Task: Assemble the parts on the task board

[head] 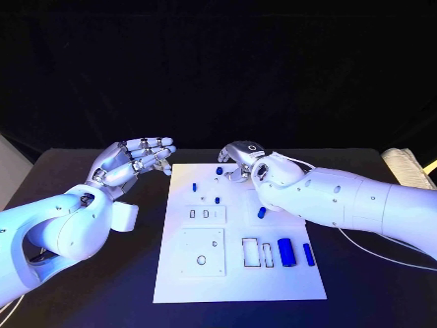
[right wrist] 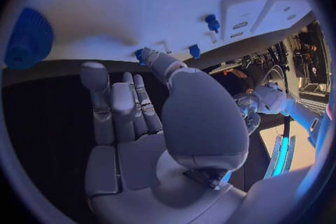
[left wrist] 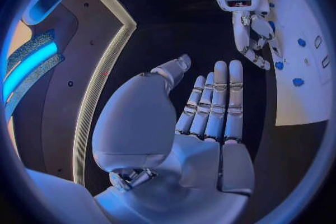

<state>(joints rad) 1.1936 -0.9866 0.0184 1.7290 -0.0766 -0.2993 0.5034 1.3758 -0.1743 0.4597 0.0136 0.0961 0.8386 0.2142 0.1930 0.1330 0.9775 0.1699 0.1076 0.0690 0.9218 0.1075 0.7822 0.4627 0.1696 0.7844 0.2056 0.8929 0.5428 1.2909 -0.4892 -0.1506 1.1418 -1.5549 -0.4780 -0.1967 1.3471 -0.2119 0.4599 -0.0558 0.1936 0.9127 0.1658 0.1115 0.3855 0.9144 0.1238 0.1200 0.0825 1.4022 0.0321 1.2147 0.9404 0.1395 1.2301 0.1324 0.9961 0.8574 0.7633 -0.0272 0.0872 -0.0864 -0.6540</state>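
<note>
Black table [head: 100,287] under me, dark backdrop behind, white task board [head: 233,283] lying flat in the middle. My left hand [head: 132,162] hovers off the board's far-left corner, palm up, fingers together, nothing in it; left wrist view shows the same bare palm [left wrist: 203,117] with fingers straight and close together. My right hand [head: 244,162] is over the board's far edge, fingers curled down toward the surface near a small blue part [head: 220,170] right at the fingertips; can't tell if it's pinched or only touched. Right wrist view has my fingers [right wrist: 129,106] extended close together toward the board edge, a blue part [right wrist: 140,56] at the thumb tip, grip unclear. Other blue parts: a small peg [head: 194,186] standing near the far left of the board, another peg [head: 216,200] just beside the slotted block, one piece [head: 262,212] by my right wrist, and two longer cylinders [head: 287,252] lying side by side near the right edge, next to the rectangular cutouts [head: 250,252].
</note>
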